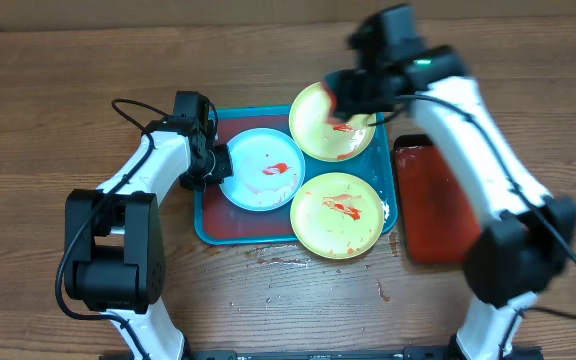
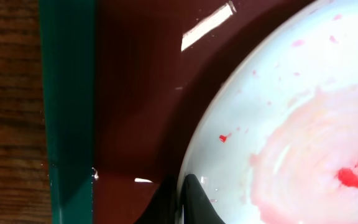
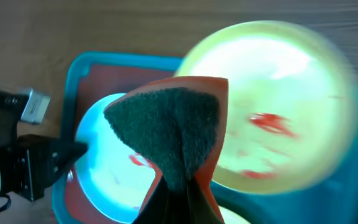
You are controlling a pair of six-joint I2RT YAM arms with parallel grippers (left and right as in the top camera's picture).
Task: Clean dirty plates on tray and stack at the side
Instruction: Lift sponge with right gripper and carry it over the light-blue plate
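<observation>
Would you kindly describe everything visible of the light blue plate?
The light blue plate is round, glossy, plastic-looking, with a raised rim. A red sauce streak and pinkish film mark its middle. It lies flat on the left of the teal tray, near two yellow-green plates. The left gripper, jaws shut, pinches its left rim.

A brown wooden bench (image 1: 48, 100) with long streaky lines in the wood fills almost the whole view from above. The wood looks lighter at the far side and a bit redder and darker near the front. A few small red spots (image 1: 380, 291) sit on the wood near the front. A thin pale strip (image 1: 528, 8) runs along the far edge, and it is too small to tell what it is.
</observation>
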